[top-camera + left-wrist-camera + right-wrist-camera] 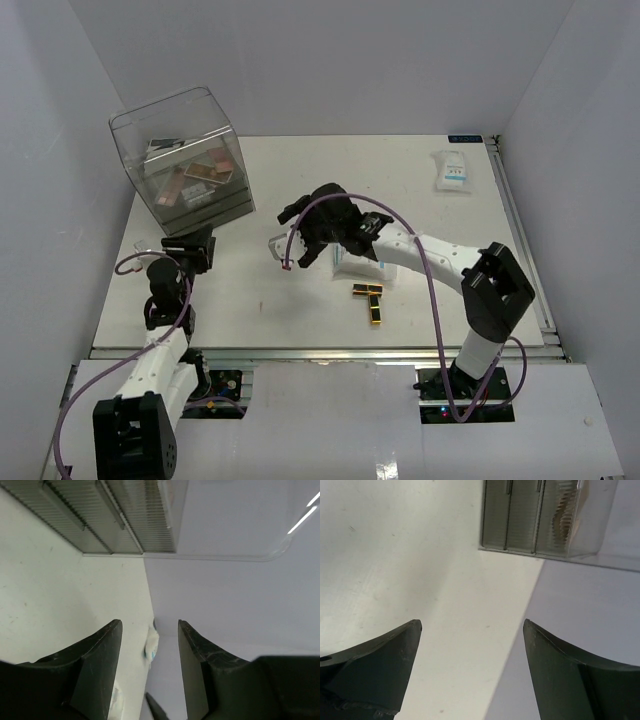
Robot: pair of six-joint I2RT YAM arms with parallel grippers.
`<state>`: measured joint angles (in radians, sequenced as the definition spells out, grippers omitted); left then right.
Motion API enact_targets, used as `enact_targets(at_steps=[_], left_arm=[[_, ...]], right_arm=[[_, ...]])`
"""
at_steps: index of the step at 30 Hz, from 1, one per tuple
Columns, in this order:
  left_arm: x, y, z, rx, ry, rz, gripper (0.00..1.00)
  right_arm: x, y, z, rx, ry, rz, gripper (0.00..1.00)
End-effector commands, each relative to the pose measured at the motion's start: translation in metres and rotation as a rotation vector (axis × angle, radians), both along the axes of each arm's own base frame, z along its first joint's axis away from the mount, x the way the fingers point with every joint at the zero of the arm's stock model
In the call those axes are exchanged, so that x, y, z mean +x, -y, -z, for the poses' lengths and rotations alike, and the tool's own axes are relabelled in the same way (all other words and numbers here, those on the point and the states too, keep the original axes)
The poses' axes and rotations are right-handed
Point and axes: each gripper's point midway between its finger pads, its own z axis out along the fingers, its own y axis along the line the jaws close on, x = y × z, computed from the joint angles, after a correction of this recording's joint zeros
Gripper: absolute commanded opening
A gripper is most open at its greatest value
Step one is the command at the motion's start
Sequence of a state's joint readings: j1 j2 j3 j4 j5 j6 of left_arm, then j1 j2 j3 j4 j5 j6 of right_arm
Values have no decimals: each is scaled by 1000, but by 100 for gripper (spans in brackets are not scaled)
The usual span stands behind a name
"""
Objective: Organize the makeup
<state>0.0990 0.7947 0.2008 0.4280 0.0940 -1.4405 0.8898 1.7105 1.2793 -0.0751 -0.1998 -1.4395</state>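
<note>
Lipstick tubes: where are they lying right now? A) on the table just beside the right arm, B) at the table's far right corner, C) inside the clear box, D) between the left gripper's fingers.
A: the lipstick tubes lie on the table close to the right arm, well outside the clear box.

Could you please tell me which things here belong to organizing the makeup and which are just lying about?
Makeup: eyeshadow palettes inside the clear plastic box; far sachet at back right; near sachet beside the right arm; black-and-gold lipstick tubes.
Just there: clear plastic box; table.
</note>
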Motion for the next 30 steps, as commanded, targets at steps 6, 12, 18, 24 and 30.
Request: enact_targets(at_steps=[6,12,18,24,30], left_arm=[[7,12,23,101,88,89,51],[35,-5,24,115,142,1,45],[62,-13,21,120,168,-29,44],[80,-20,19,127,188,-55,44],[96,-26,28,125,160,-78,43]], right_arm=[[-40,67,-50,275,-905,92,75],[-50,93,-56,444,-956,77,68],[-47,120,-43,513,-1034,156,67],[-37,142,-35,539,-1072,202,67],[-33,153,-35,558,-1096,215,67]])
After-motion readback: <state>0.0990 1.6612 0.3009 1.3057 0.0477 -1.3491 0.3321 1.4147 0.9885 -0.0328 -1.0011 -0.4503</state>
